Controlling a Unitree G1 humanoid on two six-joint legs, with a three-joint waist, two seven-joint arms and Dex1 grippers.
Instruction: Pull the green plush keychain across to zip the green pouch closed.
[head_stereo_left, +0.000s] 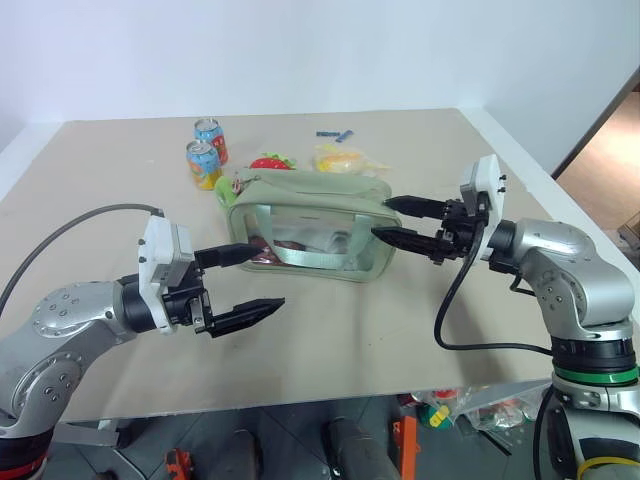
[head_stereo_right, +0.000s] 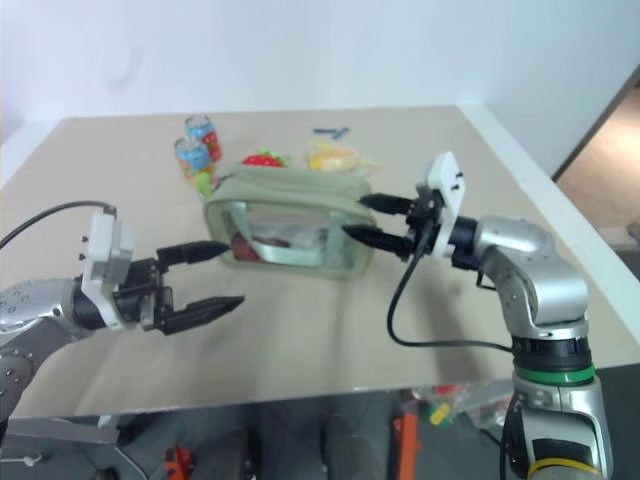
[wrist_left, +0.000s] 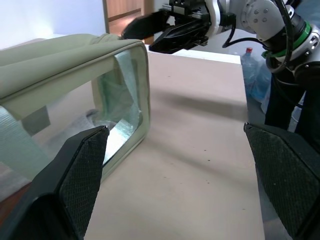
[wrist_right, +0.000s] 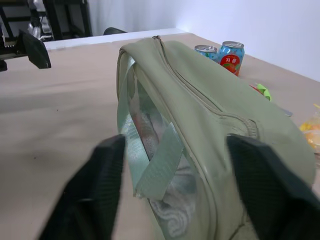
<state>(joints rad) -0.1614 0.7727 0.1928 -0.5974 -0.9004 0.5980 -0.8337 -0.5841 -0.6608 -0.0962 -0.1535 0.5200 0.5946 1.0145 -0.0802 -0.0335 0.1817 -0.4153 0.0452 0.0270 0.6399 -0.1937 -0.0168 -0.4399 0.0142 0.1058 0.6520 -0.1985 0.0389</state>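
The green pouch (head_stereo_left: 310, 222) lies on the table with its clear window facing me. In the right wrist view its top zipper (wrist_right: 200, 95) looks open. A bit of the lime-green plush keychain (head_stereo_right: 205, 184) peeks out at the pouch's left end, beside a can. My right gripper (head_stereo_left: 388, 218) hangs level just off the pouch's right end, open, with nothing between its fingers. Open wider, my left gripper (head_stereo_left: 262, 278) sits in front of the pouch's left half, a little apart from it and pointing right.
Two drink cans (head_stereo_left: 204, 162) stand behind the pouch's left end. A red strawberry plush (head_stereo_left: 270, 161) and a yellow wrapped packet (head_stereo_left: 340, 158) lie behind it, with small blue pieces (head_stereo_left: 335, 134) further back. The table's (head_stereo_left: 350, 330) right edge is close behind my right arm.
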